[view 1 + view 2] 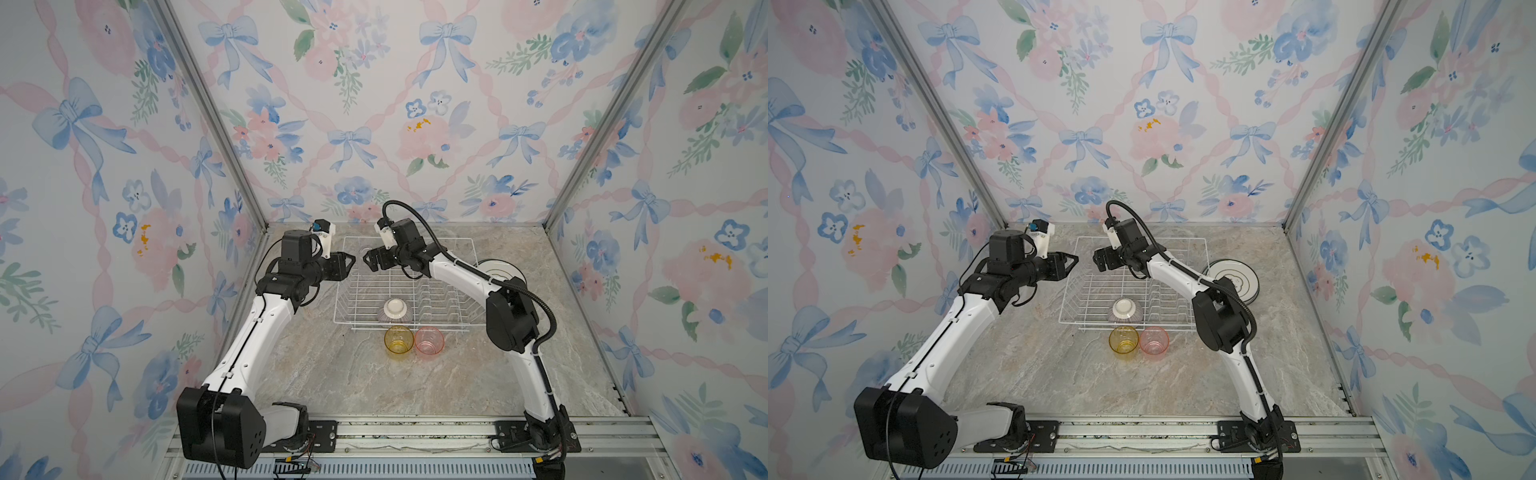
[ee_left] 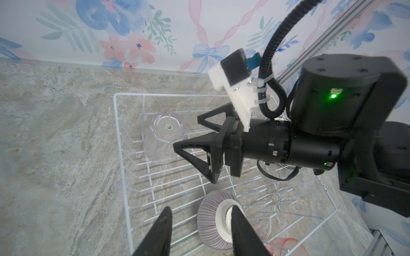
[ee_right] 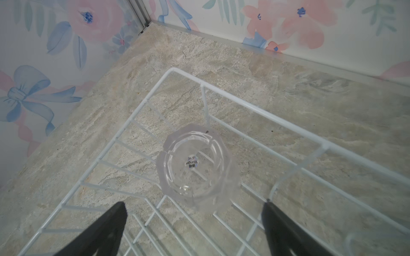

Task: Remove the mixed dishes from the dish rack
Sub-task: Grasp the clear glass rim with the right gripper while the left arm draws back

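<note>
In both top views: dish rack (image 1: 365,291) holding upturned striped bowl (image 1: 395,309); yellow tumbler (image 1: 399,340), pink tumbler (image 1: 429,340) just outside. Left wrist: left gripper (image 2: 202,208) moderately parted, empty. Right wrist: right gripper (image 3: 194,202) spread wide, empty — racked clear tumbler (image 3: 197,168) ahead, sticker "Younger".

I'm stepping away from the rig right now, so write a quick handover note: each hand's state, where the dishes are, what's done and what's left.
Hands: the left hand is open and empty, at the left edge of the dish rack. The right hand is wide open and empty, poised just short of the clear tumbler.
In the rack: the clear tumbler is upside down in the far left corner, and the striped bowl is upside down near the front.
Done: the yellow tumbler and pink tumbler stand on the table in front of the rack. The plates are stacked to its right.
Left: the clear tumbler, then the bowl.
</note>
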Available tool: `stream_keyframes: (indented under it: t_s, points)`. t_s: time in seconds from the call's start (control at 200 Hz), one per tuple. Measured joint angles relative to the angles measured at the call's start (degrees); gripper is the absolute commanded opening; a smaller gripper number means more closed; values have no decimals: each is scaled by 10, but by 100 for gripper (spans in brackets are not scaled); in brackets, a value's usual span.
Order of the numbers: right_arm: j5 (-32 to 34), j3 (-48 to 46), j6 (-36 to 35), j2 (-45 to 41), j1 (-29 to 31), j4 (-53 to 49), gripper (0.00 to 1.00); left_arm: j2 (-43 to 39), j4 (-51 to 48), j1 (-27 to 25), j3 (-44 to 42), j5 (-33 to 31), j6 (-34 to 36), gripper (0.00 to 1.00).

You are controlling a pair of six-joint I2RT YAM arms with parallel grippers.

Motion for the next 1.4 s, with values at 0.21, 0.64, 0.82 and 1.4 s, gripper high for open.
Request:
stream_keyframes:
  t_s: [0.21, 0.64, 0.82, 1.4]
  points:
    - [43, 114, -3, 74, 14, -37, 97, 0, 17, 20, -14, 24, -2, 45]
    - [101, 215, -3, 148, 25, -87, 97, -6, 28, 49, -23, 55, -4, 45]
    - [102, 220, -3, 155, 26, -103, 97, -6, 33, 56, -27, 63, -4, 45]
    - [100, 234, -8, 164, 26, -106, 51, -6, 49, 61, -37, 77, -9, 45]
